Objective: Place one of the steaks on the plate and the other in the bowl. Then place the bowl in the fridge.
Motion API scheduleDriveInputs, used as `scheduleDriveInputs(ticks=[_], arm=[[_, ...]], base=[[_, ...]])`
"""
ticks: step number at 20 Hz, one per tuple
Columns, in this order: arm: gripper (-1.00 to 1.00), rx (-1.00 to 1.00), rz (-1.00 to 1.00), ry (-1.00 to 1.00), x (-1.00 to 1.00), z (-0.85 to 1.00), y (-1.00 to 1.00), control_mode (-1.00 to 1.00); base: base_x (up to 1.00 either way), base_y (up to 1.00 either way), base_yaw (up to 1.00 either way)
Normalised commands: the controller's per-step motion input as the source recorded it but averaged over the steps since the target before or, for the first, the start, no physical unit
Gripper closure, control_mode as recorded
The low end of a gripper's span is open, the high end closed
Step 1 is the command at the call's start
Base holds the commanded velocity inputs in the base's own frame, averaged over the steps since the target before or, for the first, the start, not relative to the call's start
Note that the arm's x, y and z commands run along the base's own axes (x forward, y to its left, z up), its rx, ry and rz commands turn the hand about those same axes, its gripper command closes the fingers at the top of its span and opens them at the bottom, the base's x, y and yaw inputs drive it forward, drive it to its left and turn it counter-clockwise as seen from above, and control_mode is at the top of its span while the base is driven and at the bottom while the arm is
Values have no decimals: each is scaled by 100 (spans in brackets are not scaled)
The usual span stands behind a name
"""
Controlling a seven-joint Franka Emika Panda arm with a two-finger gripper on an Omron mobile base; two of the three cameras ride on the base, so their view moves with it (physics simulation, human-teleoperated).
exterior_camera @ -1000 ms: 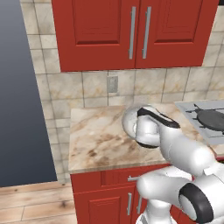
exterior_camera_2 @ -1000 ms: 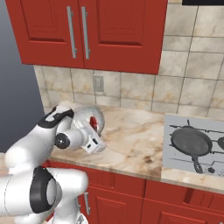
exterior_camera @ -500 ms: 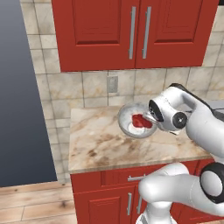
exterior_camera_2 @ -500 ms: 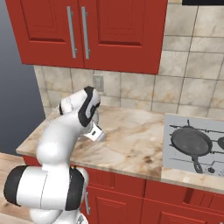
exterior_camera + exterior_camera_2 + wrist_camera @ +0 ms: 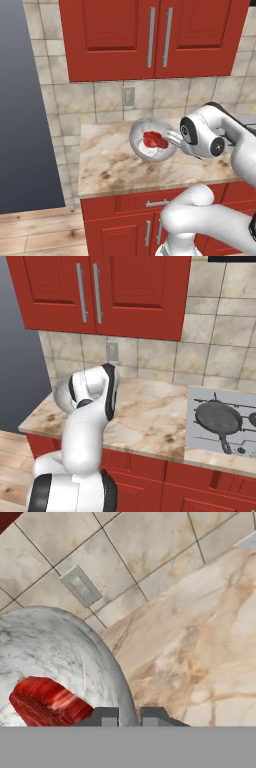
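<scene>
Above the table (image 5: 115, 165) in the left base view, the bowl (image 5: 152, 140) hangs tilted, clear of the marble, one steak (image 5: 155, 140) inside; that loading looks done, while the fridge placement remains. The arm reaches leftward, wrist level beside the bowl's right rim.

Right base view: the arm folds upward before the wall outlet (image 5: 112, 350).

Hand view: the jaws pinch the bowl's (image 5: 65, 662) thin rim, steak (image 5: 50, 703) just inside.

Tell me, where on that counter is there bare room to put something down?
The marble counter lies bare between the wall outlet and the stovetop. The stovetop is crowded: a black skillet sits there.
</scene>
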Motion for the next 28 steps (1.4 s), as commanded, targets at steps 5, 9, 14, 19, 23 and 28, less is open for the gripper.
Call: scheduleDriveInputs(ticks=[5,9,14,19,23,28], arm=[[100,0,6,68,-10,100,-1,-100],[100,0,7,62,-22,100,-21,-100],[100,0,6,40,-32,100,-41,-100],[100,0,5,35,-39,100,-39,-100],[100,0,4,34,-46,100,-39,-100],[100,-2,3,26,-66,100,-45,-100]], base=[[0,0,0],[0,0,0],[0,0,0],[0,0,0],[0,0,0],[0,0,0]])
